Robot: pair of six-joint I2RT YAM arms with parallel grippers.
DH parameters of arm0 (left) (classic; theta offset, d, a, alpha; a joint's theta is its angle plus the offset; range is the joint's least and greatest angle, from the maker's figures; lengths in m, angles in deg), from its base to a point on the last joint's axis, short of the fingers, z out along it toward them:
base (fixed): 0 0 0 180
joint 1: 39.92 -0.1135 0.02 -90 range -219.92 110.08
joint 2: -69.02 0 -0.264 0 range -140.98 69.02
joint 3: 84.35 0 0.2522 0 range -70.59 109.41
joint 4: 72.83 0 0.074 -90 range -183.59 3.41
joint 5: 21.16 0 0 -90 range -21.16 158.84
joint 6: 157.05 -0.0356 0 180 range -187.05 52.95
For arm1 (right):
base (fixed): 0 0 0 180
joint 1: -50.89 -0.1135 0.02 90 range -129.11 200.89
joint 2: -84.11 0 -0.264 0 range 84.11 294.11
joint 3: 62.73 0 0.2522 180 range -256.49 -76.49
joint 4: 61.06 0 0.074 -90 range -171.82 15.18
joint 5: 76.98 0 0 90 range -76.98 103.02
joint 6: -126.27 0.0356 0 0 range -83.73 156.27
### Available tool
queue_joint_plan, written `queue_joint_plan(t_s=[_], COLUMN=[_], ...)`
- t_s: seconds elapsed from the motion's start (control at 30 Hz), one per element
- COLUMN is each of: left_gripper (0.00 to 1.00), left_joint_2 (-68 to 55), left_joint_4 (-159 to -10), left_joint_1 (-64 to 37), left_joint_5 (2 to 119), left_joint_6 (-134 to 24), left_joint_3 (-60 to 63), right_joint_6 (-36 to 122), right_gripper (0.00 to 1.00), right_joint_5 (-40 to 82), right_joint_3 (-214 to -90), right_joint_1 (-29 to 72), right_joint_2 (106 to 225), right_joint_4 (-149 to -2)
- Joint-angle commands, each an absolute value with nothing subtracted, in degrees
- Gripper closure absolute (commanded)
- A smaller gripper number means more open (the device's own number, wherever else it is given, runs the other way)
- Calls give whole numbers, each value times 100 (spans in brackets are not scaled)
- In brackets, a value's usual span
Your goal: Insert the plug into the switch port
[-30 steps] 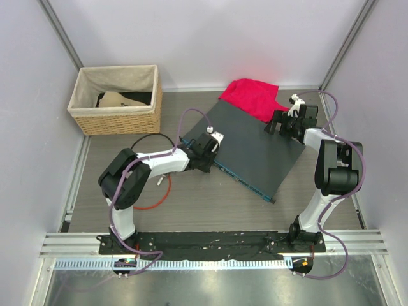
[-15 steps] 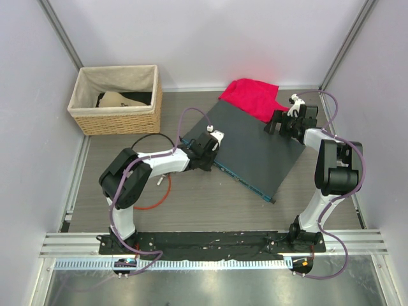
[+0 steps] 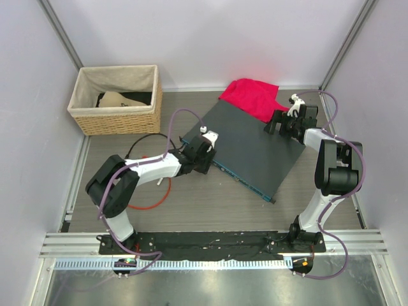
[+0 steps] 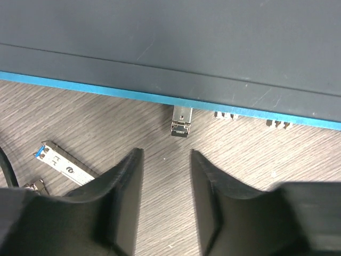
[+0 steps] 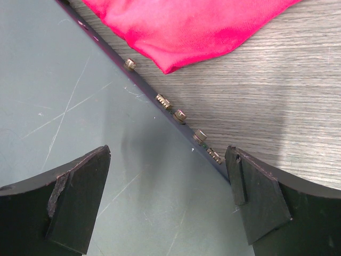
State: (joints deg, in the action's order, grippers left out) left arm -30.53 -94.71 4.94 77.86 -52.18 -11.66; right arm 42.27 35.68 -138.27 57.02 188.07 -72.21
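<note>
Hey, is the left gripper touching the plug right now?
Apart. The left wrist view shows bare table between the left gripper and the plug, which sticks out of the switch port.

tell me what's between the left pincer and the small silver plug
Only bare grey wood-grain tabletop between left pincer and small silver plug, in left wrist view.

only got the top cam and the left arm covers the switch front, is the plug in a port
Observer: The left wrist view shows the plug sticking out from the blue front edge of the switch, apparently seated in it.
Operator: is the left gripper holding it
Observer: No. The left gripper is open, its fingers just short of the plug with nothing between them.
</note>
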Motion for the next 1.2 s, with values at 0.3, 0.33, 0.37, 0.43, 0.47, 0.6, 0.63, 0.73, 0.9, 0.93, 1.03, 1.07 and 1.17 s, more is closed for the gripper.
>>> queue_joint_plan(t_s=[0.3, 0.33, 0.37, 0.43, 0.47, 0.6, 0.63, 0.73, 0.9, 0.93, 1.03, 1.07, 1.17], left_gripper=[81, 81, 82, 82, 82, 83, 84, 84, 85, 85, 85, 85, 86], left_joint_2=[-3346, -3407, -3425, -3521, -3557, -3601, -3601, -3627, -3689, -3706, -3733, -3733, -3750], left_joint_4=[-9468, -9415, -9371, -9283, -9257, -8994, -8941, -8730, -8247, -8185, -7921, -7790, -7614], left_joint_1=[464, 464, 464, 464, 456, 464, 456, 447, 412, 412, 411, 403, 394], left_joint_5=[7869, 7869, 7877, 7878, 7886, 8009, 8036, 8097, 8097, 8106, 8132, 8132, 8159], left_joint_6=[-5018, -5009, -4983, -4957, -4922, -4825, -4799, -4675, -4482, -4421, -4359, -4324, -4254], left_joint_3=[-960, -951, -942, -881, -855, -863, -872, -881, -898, -898, -898, -907, -907], right_joint_6=[4365, 4365, 4357, 4365, 4365, 4374, 4365, 4365, 4374, 4374, 4365, 4365, 4365], right_gripper=[1, 1, 2, 1, 1, 1, 1, 1, 1, 1, 1, 1, 1], right_joint_5=[4009, 4018, 4009, 4018, 4018, 4027, 4036, 4044, 4071, 4071, 4106, 4115, 4176], right_joint_3=[-13722, -13722, -13722, -13731, -13731, -13740, -13740, -13749, -13749, -13757, -13766, -13775, -13810], right_joint_1=[5590, 5590, 5590, 5590, 5590, 5590, 5590, 5590, 5590, 5590, 5590, 5590, 5590], right_joint_2=[18641, 18650, 18659, 18668, 18676, 18685, 18694, 18694, 18703, 18720, 18738, 18747, 18782], right_joint_4=[-7333, -7333, -7333, -7333, -7333, -7333, -7333, -7333, -7342, -7333, -7359, -7368, -7420])
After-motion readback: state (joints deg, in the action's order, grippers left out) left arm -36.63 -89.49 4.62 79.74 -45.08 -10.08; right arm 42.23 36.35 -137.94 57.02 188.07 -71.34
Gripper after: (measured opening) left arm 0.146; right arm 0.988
